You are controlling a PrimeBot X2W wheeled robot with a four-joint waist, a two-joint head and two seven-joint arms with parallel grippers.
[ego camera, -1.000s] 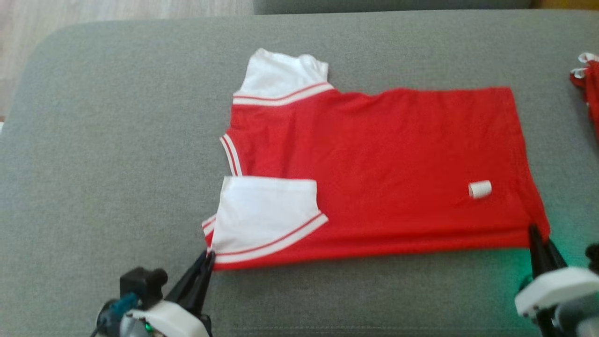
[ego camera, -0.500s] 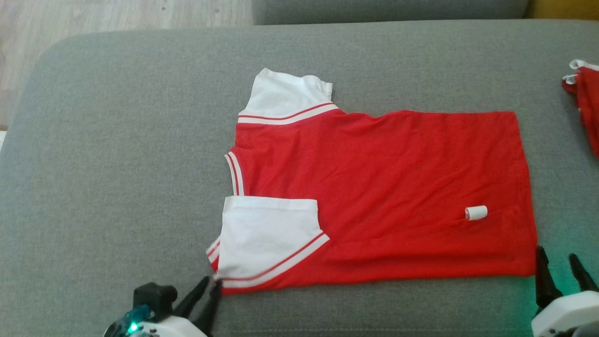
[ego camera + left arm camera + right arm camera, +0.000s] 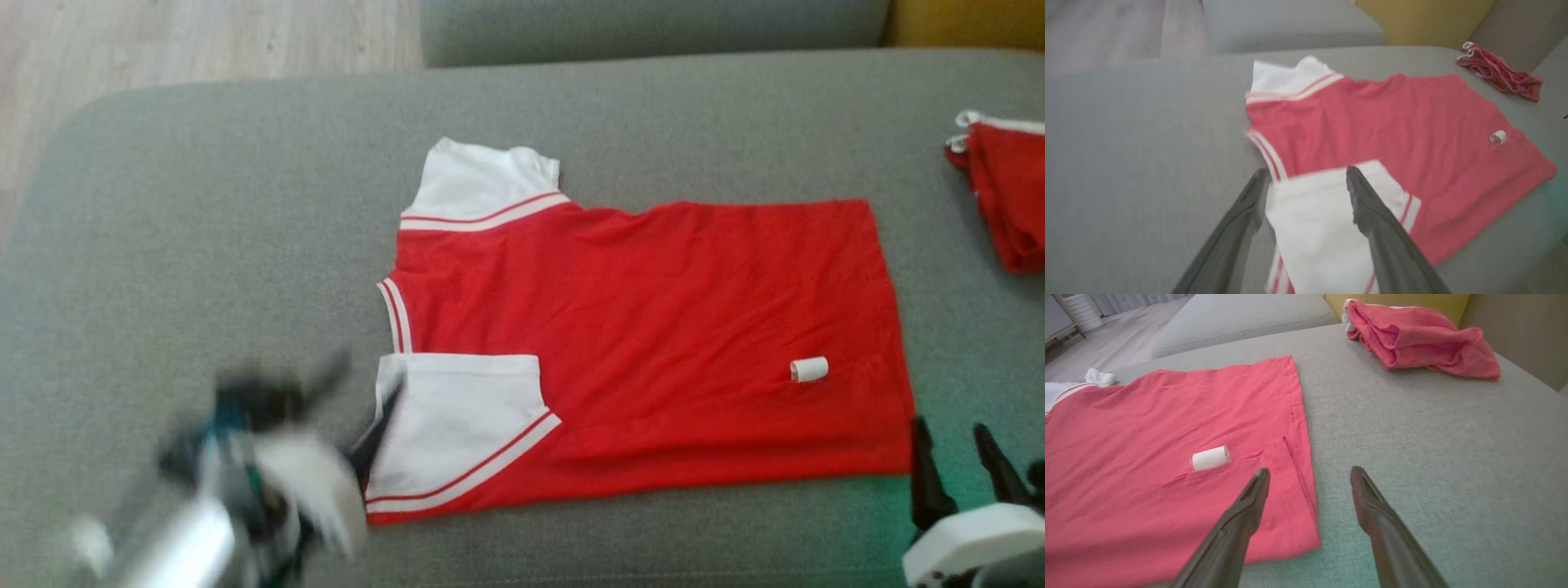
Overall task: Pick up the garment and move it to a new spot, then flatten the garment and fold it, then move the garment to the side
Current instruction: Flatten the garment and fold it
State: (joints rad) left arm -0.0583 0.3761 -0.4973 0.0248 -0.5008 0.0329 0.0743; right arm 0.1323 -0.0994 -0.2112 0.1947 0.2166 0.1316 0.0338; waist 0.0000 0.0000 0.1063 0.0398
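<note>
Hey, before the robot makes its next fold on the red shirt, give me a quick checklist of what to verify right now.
1. Left hand open: ok, fingers apart over the near sleeve.
2. Right hand open: ok, nothing between its fingers.
3. Near sleeve folded onto the red shirt: ok.
4. Far sleeve folded in: not ok, it sticks out past the body.
5. Shirt lying flat: ok, light wrinkles only.
6. Other red garment apart from the shirt: ok.
</note>
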